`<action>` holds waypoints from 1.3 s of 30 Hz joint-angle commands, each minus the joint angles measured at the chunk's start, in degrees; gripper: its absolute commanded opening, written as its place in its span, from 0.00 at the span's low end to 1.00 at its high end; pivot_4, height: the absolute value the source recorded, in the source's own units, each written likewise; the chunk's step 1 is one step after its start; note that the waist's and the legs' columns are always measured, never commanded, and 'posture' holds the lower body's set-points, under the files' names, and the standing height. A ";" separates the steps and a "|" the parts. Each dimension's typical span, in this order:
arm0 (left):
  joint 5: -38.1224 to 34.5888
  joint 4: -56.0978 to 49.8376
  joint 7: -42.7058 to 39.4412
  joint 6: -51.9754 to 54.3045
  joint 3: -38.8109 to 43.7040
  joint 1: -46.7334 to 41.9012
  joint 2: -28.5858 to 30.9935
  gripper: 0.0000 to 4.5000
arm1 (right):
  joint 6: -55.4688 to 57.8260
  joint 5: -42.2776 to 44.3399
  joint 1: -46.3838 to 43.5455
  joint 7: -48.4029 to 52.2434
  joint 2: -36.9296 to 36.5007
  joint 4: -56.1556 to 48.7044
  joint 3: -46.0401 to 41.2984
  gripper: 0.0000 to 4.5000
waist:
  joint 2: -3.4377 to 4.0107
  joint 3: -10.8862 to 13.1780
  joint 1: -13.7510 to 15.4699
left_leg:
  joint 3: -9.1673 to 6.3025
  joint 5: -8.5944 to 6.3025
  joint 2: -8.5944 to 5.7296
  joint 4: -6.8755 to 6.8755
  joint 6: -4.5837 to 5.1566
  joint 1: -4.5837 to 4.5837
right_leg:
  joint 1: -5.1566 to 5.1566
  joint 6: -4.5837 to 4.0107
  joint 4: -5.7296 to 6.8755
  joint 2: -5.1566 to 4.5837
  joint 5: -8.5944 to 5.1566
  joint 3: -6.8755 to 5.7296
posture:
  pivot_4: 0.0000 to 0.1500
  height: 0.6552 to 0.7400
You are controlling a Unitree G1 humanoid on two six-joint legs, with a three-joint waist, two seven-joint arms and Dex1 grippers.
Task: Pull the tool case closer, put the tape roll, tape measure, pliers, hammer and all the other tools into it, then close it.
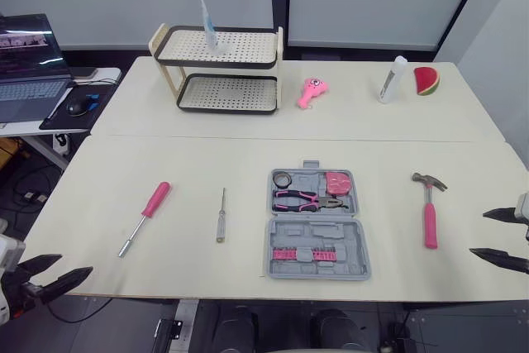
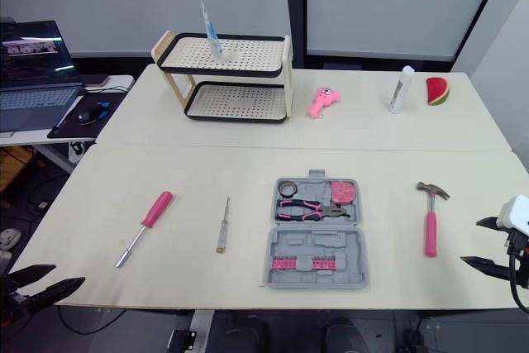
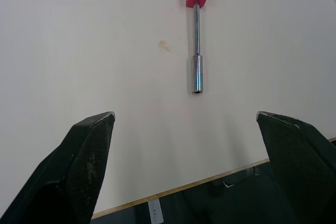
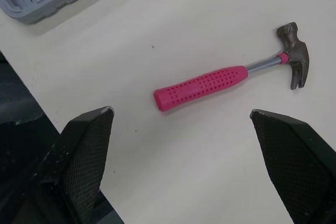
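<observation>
The case (image 1: pixel 316 225) lies open at the middle of the table (image 1: pixel 207 155), close to the near edge, and the tape roll (image 1: pixel 283 178), tape measure (image 1: pixel 336 182) and pliers (image 1: pixel 307 201) are already seated in its far half. Three tools are left out. The hammer (image 1: pixel 429 208) is found right of the case and apart from it, its long axis running near to far, with the head at the far end and the pink handle toward the near edge. It lies to the left of the right gripper (image 1: pixel 477 234) and slightly farther, so the right arm is judged much the nearer. In the right wrist view the handle is seen ahead of the gripper, slanted across the gap between the fingers. The pink driver (image 1: pixel 145 217) is placed well left of the case, slanted, with its steel shaft pointed near-left toward the left gripper (image 1: pixel 75 264) and its handle far-right. In the left wrist view it is lined up almost straight ahead. A thin screwdriver (image 1: pixel 221 215) is set between driver and case, its axis near to far. Both grippers are held low beside the table's near corners. The fingers of each are spread wide and nothing is gripped. A reach inward and forward is judged to be needed from either arm, and the right wrist would probably have to be turned so that the hammer handle can be spanned.
</observation>
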 commanded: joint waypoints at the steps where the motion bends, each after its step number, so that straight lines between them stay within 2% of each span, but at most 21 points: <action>1: -0.74 0.33 0.46 -1.46 1.81 0.47 -0.18 1.00 | -1.69 -0.32 -0.64 -0.22 -1.24 0.40 -0.66 0.99 | 0.00 0.00 0.00 | 0.00 0.00 0.00 -0.01 0.00 0.01 | 0.00 0.00 0.00 0.00 0.00 0.00 | 1.00 1.00; 9: -1.19 -0.34 2.36 -2.09 2.77 1.42 -1.47 1.00 | -7.06 -1.36 -3.52 -0.64 -1.83 1.76 1.81 0.99 | 0.00 0.00 -0.05 | 0.06 0.00 0.00 -0.03 0.00 0.05 | 0.00 0.00 0.00 0.00 0.00 0.04 | 1.00 1.00; 14: -2.89 -6.38 4.35 -0.20 3.60 4.60 -4.68 1.00 | -7.85 1.41 -9.89 0.50 -2.70 -2.79 7.40 0.99 | 0.01 -0.01 -0.24 | 0.10 0.00 0.05 -0.04 0.00 0.09 | 0.00 0.00 0.02 0.00 0.00 0.09 | 1.00 1.00; 22: -7.42 -28.10 13.67 7.34 2.73 11.93 -15.38 1.00 | 7.56 15.72 -32.92 1.72 -1.84 -17.11 23.85 0.99 | 0.02 0.01 -0.18 | 0.06 0.00 0.09 -0.04 0.00 0.05 | -0.01 0.00 -0.02 0.00 0.00 0.06 | 1.00 1.00; 27: -10.24 -43.16 22.71 13.46 -3.02 12.75 -22.46 1.00 | 12.66 18.48 -43.50 1.45 0.40 -19.01 31.41 0.99 | -0.08 -0.03 0.56 | -0.10 0.00 -0.04 0.01 0.00 -0.11 | 0.04 0.00 -0.26 -0.16 0.01 -0.13 | 1.00 1.00; 32: -9.87 -54.50 35.77 17.24 -11.95 8.36 -30.83 1.00 | 12.31 17.29 -46.47 1.50 2.13 -17.58 34.85 0.99 | -0.15 -0.07 0.74 | -0.14 0.00 -0.07 0.05 0.00 -0.16 | 0.09 0.01 -0.33 -0.18 0.03 -0.18 | 1.00 1.00; 35: -7.43 -57.97 42.34 18.10 -17.77 5.31 -34.44 1.00 | 11.36 16.56 -45.89 1.73 2.31 -17.07 35.52 0.99 | -0.14 -0.08 0.69 | -0.16 0.00 -0.04 0.06 0.00 -0.18 | 0.08 0.00 -0.32 -0.10 0.03 -0.19 | 1.00 1.00; 39: 0.27 -58.38 51.60 19.41 -27.79 -0.31 -37.00 1.00 | 11.31 16.26 -45.68 1.86 2.36 -17.06 35.89 0.99 | -0.13 -0.09 0.57 | -0.12 0.01 -0.05 0.07 0.00 -0.18 | 0.08 -0.02 -0.32 -0.05 0.04 -0.14 | 1.00 1.00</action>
